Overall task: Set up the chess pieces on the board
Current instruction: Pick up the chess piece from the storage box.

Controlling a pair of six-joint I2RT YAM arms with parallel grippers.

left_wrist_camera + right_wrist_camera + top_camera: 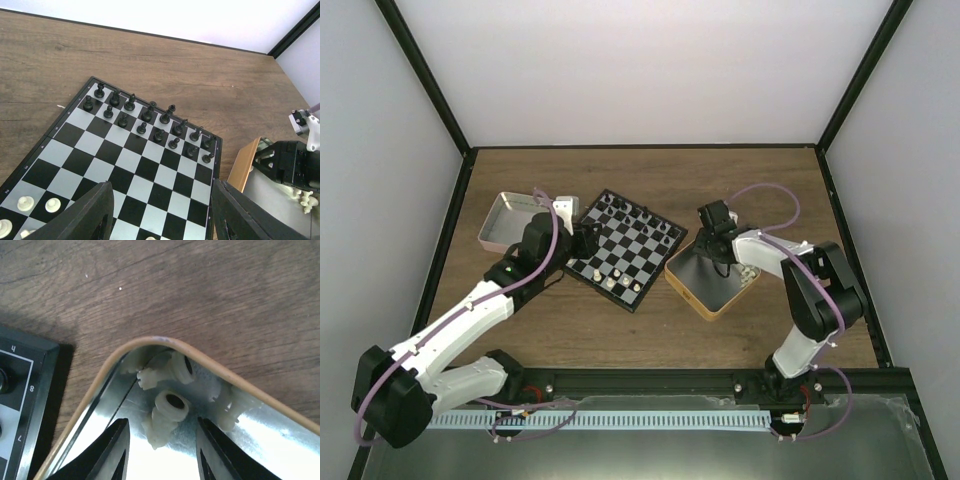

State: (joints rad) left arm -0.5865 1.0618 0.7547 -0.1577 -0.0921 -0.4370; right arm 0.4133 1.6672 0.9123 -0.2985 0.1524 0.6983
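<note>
Where chess pieces (167, 412) lie in the tin (100, 410), right gripper (161, 445) hangs, jaws apart. Lower frame, left gripper (160, 212) over the board (150, 175); jaws apart.

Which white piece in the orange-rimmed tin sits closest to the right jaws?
The toppled piece with its hollow base facing the camera, centred between the jaws; the others lie nearer the tin rim.

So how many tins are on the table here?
2. A pale tin sits left of the board; an orange-rimmed tin sits right of it, holding loose cream pieces under the right pincer.
</note>
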